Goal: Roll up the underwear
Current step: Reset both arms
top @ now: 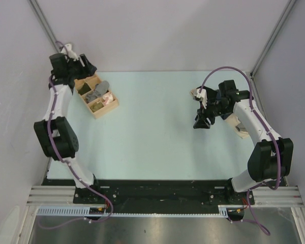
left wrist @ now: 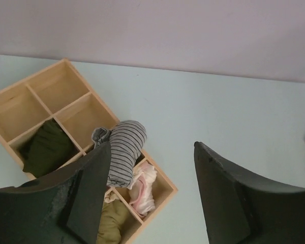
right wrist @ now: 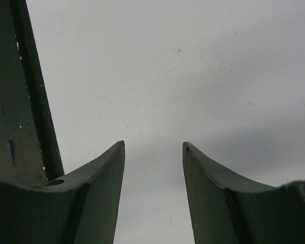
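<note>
Aloft, left gripper (left wrist: pixel 151 147) agape near underwear (left wrist: pixel 125 152)

A wooden divider box (top: pixel 107 111) stood at ten o'clock on the table (top: pixel 152 137), the loosely bunched underwear (top: pixel 99 90) sticking out above its dividers. From the centre toward six o'clock the surface lay open; the right arm (top: pixel 254 122) blocked three o'clock.

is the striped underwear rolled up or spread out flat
Neither: the striped underwear is a loose bunch resting in the wooden box, with no part of it laid out flat.
</note>
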### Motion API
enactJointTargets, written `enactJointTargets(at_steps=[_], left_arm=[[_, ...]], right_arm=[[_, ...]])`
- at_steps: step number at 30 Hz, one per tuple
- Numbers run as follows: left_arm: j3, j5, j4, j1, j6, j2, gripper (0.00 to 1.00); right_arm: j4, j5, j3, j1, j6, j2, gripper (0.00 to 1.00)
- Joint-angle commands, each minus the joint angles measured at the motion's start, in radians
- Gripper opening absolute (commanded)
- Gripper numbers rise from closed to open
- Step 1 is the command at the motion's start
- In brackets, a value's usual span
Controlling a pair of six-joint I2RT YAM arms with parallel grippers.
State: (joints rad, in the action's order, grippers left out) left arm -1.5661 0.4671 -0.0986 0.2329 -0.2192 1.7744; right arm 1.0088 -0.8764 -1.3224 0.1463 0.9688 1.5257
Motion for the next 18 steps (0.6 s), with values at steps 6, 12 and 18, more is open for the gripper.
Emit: enactJointTargets(at_steps=[6, 12, 18], left_arm=[[-0.618, -0.395, -0.647, -0.139, 0.251, 0.374, 0.71], [-0.646, -0.366, -0.658, -0.139, 0.276, 0.471, 0.69], [-0.672, -0.358, -0.671, -0.141, 0.291, 0.531, 0.64]], right_arm=[[-0.018, 0.002, 0.000, -0.002, -0.013, 0.010, 0.53], [-0.013, 0.010, -0.001, 0.007, -0.007, 0.031, 0.54], [-0.010, 0.017, 0.000, 0.007, -0.007, 0.047, 0.53]])
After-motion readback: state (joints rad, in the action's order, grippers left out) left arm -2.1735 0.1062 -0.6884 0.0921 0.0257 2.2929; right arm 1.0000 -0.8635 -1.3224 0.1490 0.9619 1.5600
